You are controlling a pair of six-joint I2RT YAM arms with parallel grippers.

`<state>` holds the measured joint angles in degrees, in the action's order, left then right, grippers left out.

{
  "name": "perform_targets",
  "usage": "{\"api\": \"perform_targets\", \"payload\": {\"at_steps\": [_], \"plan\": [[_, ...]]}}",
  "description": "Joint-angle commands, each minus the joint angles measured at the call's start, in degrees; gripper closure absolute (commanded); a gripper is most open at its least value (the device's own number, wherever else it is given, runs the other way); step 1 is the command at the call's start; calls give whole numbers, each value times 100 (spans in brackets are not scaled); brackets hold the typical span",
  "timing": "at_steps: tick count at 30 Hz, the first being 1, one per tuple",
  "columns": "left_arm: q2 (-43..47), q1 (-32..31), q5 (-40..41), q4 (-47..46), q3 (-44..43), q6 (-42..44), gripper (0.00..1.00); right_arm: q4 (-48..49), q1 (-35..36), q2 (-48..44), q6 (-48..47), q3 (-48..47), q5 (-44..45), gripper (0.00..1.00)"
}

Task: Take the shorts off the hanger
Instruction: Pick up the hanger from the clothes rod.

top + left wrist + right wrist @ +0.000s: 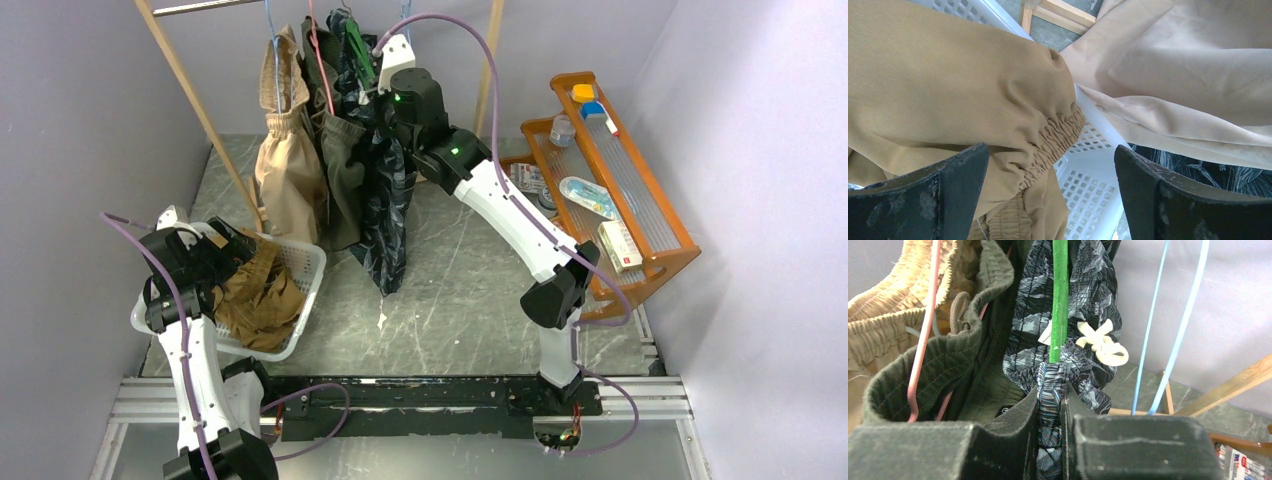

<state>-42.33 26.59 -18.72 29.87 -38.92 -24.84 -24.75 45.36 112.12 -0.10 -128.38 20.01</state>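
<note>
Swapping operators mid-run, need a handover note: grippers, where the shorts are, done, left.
Left gripper: open, over the tan shorts in the white basket.
Right gripper: closed on the waistband of the dark patterned shorts, just below the green hanger.
Done: tan shorts are off and in the basket.
Left: dark patterned shorts, olive shorts and beige shorts hang on the rack.

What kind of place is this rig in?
Likely a lab cell staged as a laundry corner: bare lavender walls, patterned shorts and others hanging on a wooden rack, a white laundry basket beside it.
</note>
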Motion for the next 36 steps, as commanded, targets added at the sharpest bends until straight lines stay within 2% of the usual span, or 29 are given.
{"api": "perform_targets", "payload": {"at_steps": [1,4,8,14,18,25,36], "plan": [[15,47,-142,-182,-72,49,0,800,36,-324,-188,163,480,100],[-11,48,-107,-154,-93,58,1,1120,42,-508,-258,521,414,100],[36,44,18,-110,-103,41,1,875,38,-311,-264,99,490,100],[30,40,-4,-123,-97,37,0,1311,43,-478,-335,397,659,100],[5,41,-8,-124,-105,41,1,1282,47,-406,-427,265,669,100],[4,40,3,-130,-99,32,0,1747,174,-751,-500,977,787,100],[-10,39,6,-122,-101,32,0,1718,254,-926,-563,1018,906,100]]}}
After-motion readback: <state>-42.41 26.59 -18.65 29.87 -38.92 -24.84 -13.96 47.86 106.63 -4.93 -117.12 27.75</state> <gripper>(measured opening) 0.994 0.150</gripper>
